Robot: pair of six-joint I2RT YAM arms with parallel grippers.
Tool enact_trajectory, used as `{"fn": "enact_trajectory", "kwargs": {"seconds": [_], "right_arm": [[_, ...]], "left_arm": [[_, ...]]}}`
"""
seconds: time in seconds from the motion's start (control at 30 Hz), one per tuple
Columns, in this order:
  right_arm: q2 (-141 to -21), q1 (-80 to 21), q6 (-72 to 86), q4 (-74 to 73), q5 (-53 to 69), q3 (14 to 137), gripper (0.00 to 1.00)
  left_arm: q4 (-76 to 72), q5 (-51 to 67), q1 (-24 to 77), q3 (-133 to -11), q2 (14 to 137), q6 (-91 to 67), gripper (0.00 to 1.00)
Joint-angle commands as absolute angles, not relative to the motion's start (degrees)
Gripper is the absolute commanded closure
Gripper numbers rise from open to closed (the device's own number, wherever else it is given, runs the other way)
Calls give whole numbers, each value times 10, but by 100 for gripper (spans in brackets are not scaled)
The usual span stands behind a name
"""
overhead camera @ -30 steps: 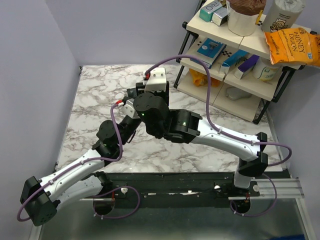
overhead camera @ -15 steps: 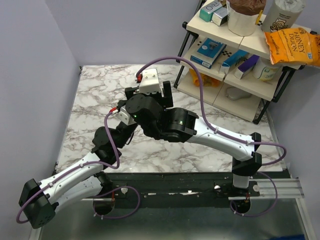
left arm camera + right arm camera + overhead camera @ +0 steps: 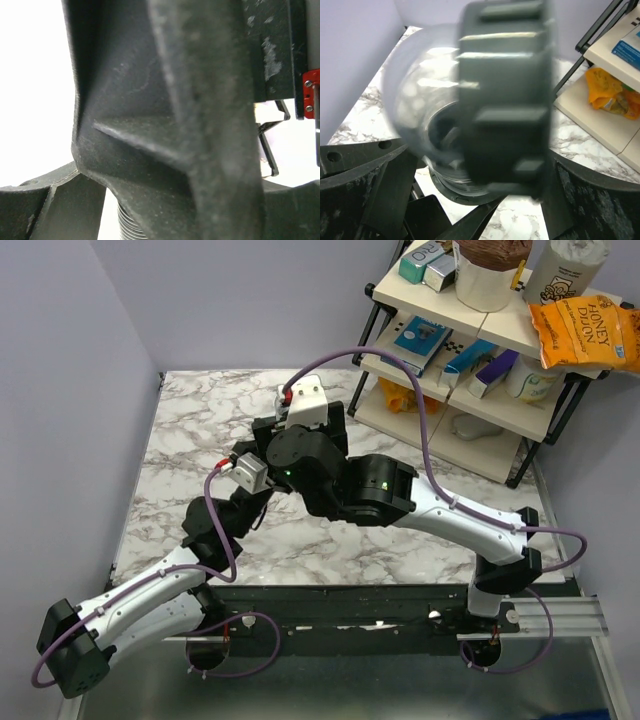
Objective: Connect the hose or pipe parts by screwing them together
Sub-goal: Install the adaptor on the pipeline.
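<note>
Veined white table [image 3: 190,430], purple cables [image 3: 423,440], dark grey collar nut [image 3: 505,95], seemingly black fitting [image 3: 165,125]

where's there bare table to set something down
Bare marble table shows at the far-left corner by the purple walls, and down the left edge beside the left arm. A smaller patch lies between the right arm and the shelf rack. The centre is crowded: both arms meet there.

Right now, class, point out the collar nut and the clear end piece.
collar nut [image 3: 506,100]: right wrist view, ribbed outer band.
clear end piece [image 3: 415,92]: right wrist view, rounded wall.
</note>
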State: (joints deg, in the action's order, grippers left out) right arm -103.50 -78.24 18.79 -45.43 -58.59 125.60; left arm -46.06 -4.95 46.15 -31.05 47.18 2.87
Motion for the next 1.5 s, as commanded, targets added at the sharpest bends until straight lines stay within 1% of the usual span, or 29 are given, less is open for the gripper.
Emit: {"fn": "enact_trajectory", "kwargs": {"seconds": [0.0, 0.17, 0.3, 0.47, 0.6, 0.67, 0.8, 0.9, 0.93, 1.07, 1.27, 1.47], "right_arm": [[-1048, -814, 208, -562, -490, 1235, 0], [-1032, -821, 220, -601, -469, 1226, 0], [-996, -822, 234, -631, -466, 1208, 0], [-961, -829, 231, -639, -446, 1194, 0], [-960, -838, 250, -720, -451, 1241, 0], [-950, -840, 245, -726, -447, 1252, 0], [-923, -840, 216, -671, -412, 1256, 0], [-939, -840, 208, -680, -416, 1287, 0], [-946, -840, 207, -686, -416, 1315, 0], [-959, -840, 204, -695, -416, 1344, 0], [-926, -847, 222, -679, -396, 1282, 0], [-890, -851, 184, -658, -399, 1251, 0]], "left_arm": [[-530, -53, 462, -338, 466, 45, 100], [-532, -56, 462, -339, 466, 50, 100], [-529, -58, 462, -340, 463, 54, 100], [-525, -62, 462, -343, 462, 53, 100], [-521, -67, 462, -345, 462, 54, 100], [-522, -68, 461, -343, 463, 49, 100], [-526, -68, 461, -341, 464, 40, 100], [-524, -70, 460, -342, 464, 40, 100], [-523, -71, 460, -342, 463, 40, 100], [-521, -76, 459, -340, 461, 37, 100], [-518, -90, 455, -340, 459, 36, 100], [-521, -86, 455, -339, 453, 37, 100]]}}
